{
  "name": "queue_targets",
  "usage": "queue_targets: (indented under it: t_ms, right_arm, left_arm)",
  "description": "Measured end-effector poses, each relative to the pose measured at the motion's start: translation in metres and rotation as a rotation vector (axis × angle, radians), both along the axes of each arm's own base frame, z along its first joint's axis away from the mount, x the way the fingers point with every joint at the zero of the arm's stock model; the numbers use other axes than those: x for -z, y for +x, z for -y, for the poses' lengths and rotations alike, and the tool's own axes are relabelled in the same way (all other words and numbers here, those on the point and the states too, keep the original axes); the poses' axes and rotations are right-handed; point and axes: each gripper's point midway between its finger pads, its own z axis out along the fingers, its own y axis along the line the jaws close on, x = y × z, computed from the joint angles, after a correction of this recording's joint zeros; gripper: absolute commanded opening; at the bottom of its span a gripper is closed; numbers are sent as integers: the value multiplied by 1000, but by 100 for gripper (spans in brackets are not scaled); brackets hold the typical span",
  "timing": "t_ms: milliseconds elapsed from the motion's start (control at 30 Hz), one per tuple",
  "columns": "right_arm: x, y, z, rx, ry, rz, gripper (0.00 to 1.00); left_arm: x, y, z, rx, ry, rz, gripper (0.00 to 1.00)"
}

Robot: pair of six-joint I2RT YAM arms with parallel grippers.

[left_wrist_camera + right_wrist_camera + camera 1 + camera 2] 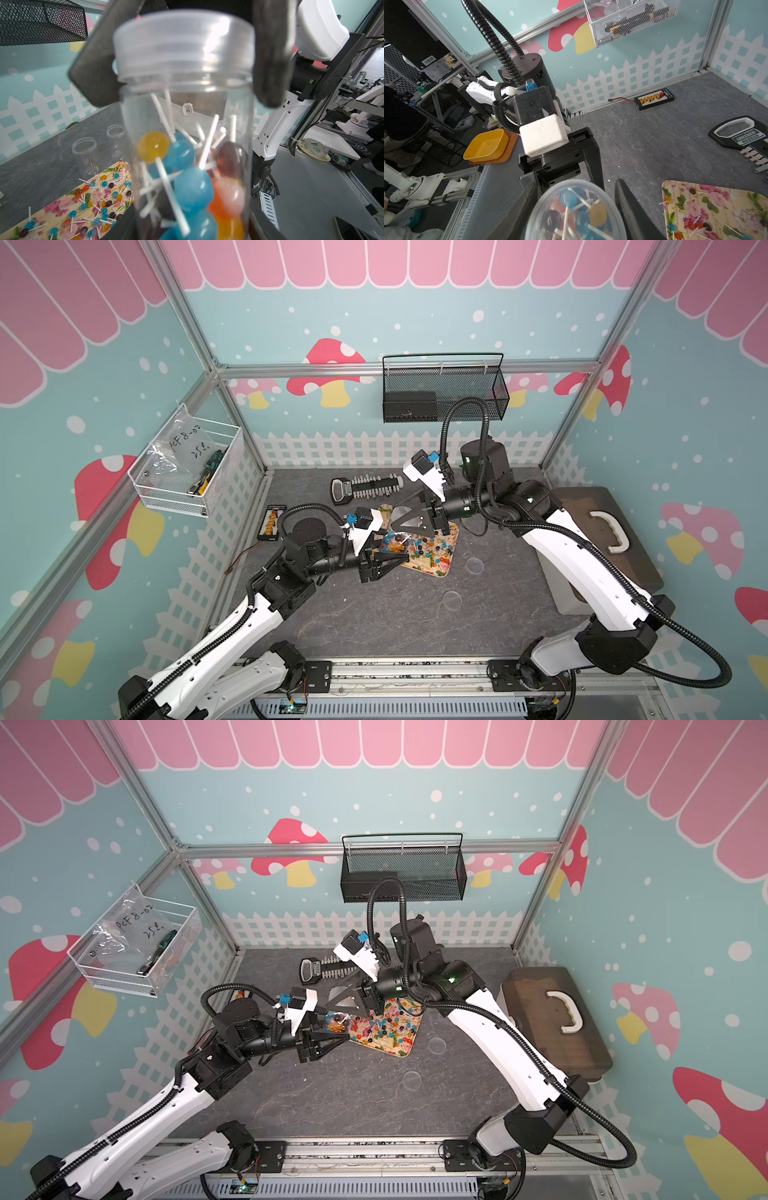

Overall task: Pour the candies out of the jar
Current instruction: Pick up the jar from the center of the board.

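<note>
A clear, round plastic jar hangs in the air between the two arms, over the left edge of a floral rectangular tray that lies mid-tabletop, nearer the back edge. The candies, small lollipops with blue, orange, red and dark heads on thin white sticks, are heaped in the jar's end away from the lid, and many more lie scattered on the tray. The left gripper is clamped round the jar's body. The right gripper has its jaws pressed against both sides of the clear screw lid, which is on. I judge the jar light, stiff but thin-walled and slick, so it wants a firm hold at mid-wall without crushing, and the lid a twist by its rim. The tangled sticks may jam at the mouth. The jar's base and the left fingertips are hidden, the lid is blurred in the left wrist view, and I cannot tell whether its thread is tight or loose.
</note>
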Motion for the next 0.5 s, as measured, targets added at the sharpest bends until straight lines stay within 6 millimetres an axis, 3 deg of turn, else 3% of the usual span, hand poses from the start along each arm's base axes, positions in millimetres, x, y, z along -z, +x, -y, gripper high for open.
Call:
queue_targets:
  t_ms: [100,167,367,500]
  right_arm:
    - [0,4,5,62,-1,4,74]
    - [-3,7,12,124,17,6,77]
    - [-15,13,36,338,155,-32,76]
    - [-22,22,37,409,206,-68,75]
  left_arm:
    - [3,3,-1,-28,-12,12,56]
    - [7,8,-4,-63,-19,12,56]
    - [17,20,-8,-144,-44,9,57]
    - [17,26,-8,-166,-52,16,57]
